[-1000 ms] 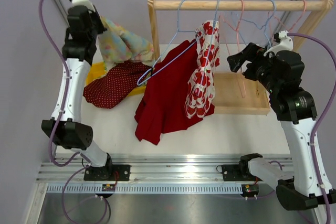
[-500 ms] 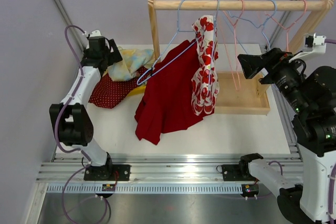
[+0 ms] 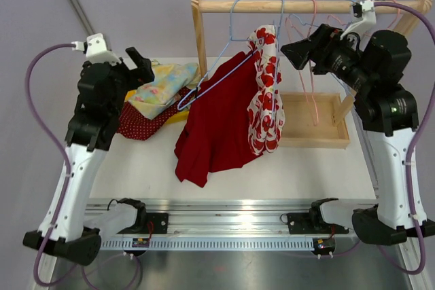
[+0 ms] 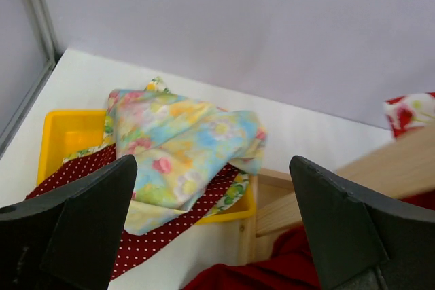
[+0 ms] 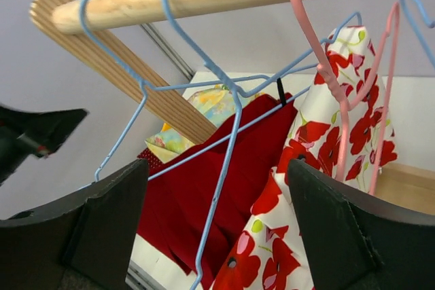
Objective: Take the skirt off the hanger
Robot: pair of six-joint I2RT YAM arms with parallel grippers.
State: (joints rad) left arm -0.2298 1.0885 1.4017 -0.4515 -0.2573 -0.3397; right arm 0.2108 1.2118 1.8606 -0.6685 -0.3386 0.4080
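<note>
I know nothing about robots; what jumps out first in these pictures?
A big red skirt hangs from a tilted blue hanger at the centre, beside a poppy-print cloth under the wooden rail. At left, pastel floral fabric heaps over a yellow bin.

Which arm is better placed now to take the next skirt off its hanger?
Probably the right. Its open end effector is up by the wooden rail, close beside the hanging red-and-white floral skirt. The left end effector, also open, is over the yellow bin, farther from the rail.

Matt cloth skirt (image 3: 217, 117), smooth wooden rail (image 3: 306, 6)
</note>
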